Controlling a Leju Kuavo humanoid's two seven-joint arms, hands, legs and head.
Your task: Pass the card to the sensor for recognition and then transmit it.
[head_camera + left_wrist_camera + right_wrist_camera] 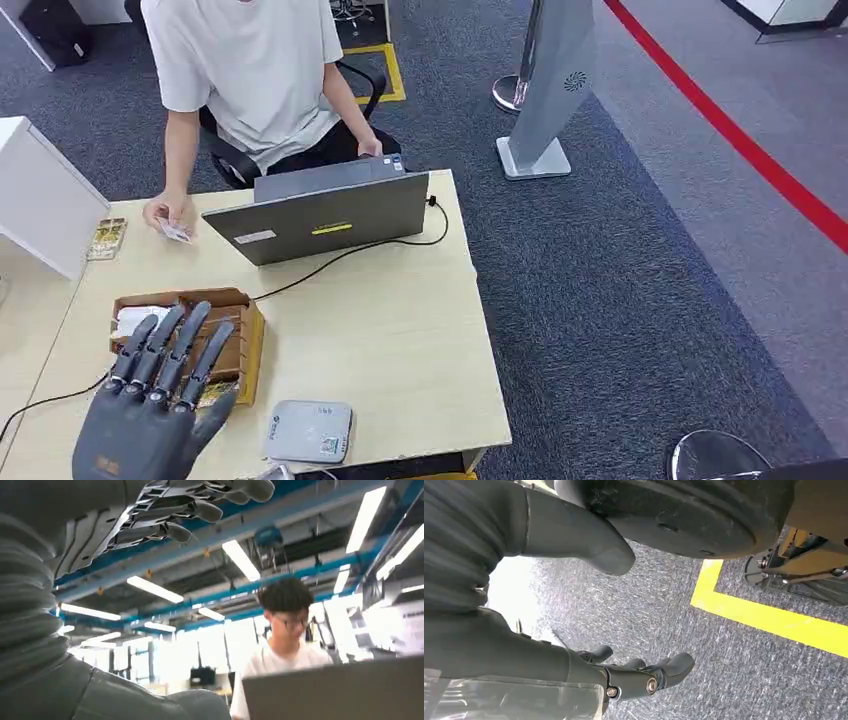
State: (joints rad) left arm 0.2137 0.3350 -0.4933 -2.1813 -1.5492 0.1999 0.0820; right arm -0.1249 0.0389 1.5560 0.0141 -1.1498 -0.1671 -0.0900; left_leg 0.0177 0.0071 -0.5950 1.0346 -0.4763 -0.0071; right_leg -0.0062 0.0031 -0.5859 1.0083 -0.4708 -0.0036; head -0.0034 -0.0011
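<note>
Left hand (150, 400) on my head view hovers palm-down over the brown cardboard box (245, 335) at the near left of the pale wooden table (400, 340), its dark fingers spread straight and holding nothing. Right hand (624, 677) hangs above grey carpet, fingers loosely apart and empty. I see the small white card (175, 232) in the seated person's hand (165, 212) beside the grey laptop (320, 215), and the flat grey sensor pad (309, 431) lies near the table's front edge.

You see an open laptop (330, 215) near the table's (420, 330) far edge, its black cable (385, 243) running across the top. A person (255, 75) in a white T-shirt sits behind it. A brown box (245, 335) stands at the left, and a red line (740, 135) crosses the carpet.
</note>
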